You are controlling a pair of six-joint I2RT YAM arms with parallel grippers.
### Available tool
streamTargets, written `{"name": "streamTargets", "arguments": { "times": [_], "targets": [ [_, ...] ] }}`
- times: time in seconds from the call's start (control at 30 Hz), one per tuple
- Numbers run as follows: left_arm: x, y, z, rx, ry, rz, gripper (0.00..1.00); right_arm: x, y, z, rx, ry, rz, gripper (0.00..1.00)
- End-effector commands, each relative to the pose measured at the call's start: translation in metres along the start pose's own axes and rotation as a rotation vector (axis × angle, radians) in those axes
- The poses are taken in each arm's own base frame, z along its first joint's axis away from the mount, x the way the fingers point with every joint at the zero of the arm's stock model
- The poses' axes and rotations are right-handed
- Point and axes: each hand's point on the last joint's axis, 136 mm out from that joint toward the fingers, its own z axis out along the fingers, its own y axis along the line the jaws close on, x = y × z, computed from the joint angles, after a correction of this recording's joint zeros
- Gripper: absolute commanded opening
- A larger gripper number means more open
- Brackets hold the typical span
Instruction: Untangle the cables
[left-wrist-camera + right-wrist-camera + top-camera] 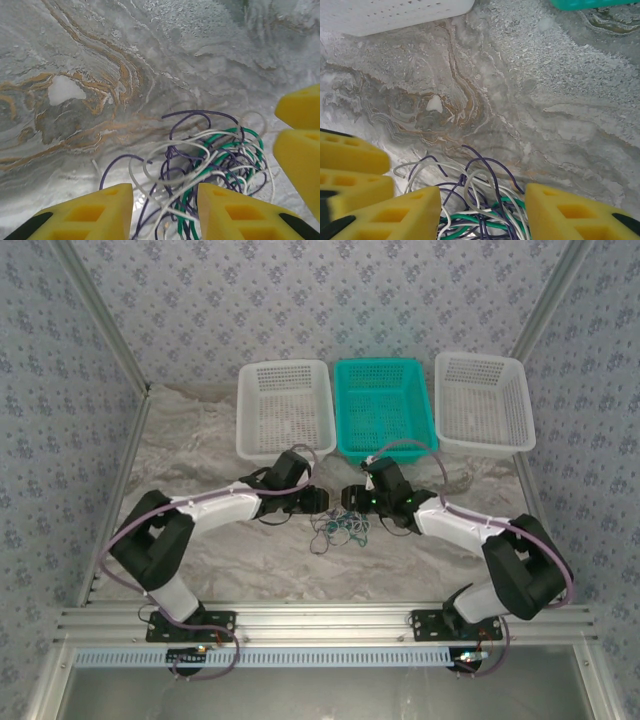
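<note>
Left end effector (164, 194) and right end effector (482, 192) both stand parted, straddling cables (216, 150).

Centre: left gripper (322, 502) and right gripper (350, 498) tip to tip by the cables (338, 530); little room.
Rear: left white basket (285, 410), teal basket (385, 405), right white basket (485, 400) wall it off.
Front: tabletop (250, 565) apparently bare.

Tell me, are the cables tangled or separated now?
Tangled. The cables form one heap: purple, white and green strands loop through each other in both wrist views.
</note>
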Motion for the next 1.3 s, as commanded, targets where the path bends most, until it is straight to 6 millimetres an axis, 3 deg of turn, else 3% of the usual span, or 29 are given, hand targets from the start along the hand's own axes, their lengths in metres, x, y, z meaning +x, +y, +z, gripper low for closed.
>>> {"name": "streamTargets", "arguments": {
  "times": [0.0, 0.17, 0.27, 0.43, 0.5, 0.57, 0.8, 0.97, 1.17, 1.27],
  "targets": [
    [-0.02, -0.023, 0.005, 0.079, -0.058, 0.009, 0.42, -0.007, 0.011, 0.002, -0.03, 0.005, 0.024, 0.5],
    [-0.02, -0.016, 0.02, 0.052, -0.044, 0.011, 0.45, -0.007, 0.012, 0.002, -0.032, 0.012, 0.022, 0.5],
    [-0.019, -0.014, 0.026, 0.042, -0.031, 0.007, 0.35, -0.008, 0.012, 0.001, -0.029, 0.016, 0.021, 0.5],
    [-0.019, -0.011, 0.024, 0.024, -0.034, 0.011, 0.01, -0.01, 0.012, -0.001, -0.024, 0.012, 0.018, 0.5],
    [-0.021, -0.012, 0.019, 0.019, -0.043, 0.018, 0.0, -0.011, 0.013, -0.002, -0.026, 0.0, 0.002, 0.51],
    [-0.025, -0.017, 0.009, 0.035, -0.065, 0.019, 0.0, -0.013, 0.017, -0.005, -0.04, -0.022, -0.033, 0.53],
    [-0.047, -0.063, -0.057, 0.168, -0.171, 0.089, 0.0, -0.013, 0.041, -0.027, -0.107, -0.13, -0.338, 0.64],
    [-0.05, -0.086, -0.081, 0.222, -0.174, 0.141, 0.0, -0.017, 0.058, -0.038, -0.141, -0.176, -0.474, 0.63],
    [-0.052, -0.118, -0.115, 0.321, -0.201, 0.199, 0.0, -0.034, 0.071, -0.054, -0.203, -0.414, -0.586, 0.6],
    [-0.051, -0.137, -0.133, 0.373, -0.222, 0.245, 0.0, -0.046, 0.075, -0.052, -0.203, -0.464, -0.606, 0.58]
  ]
}}
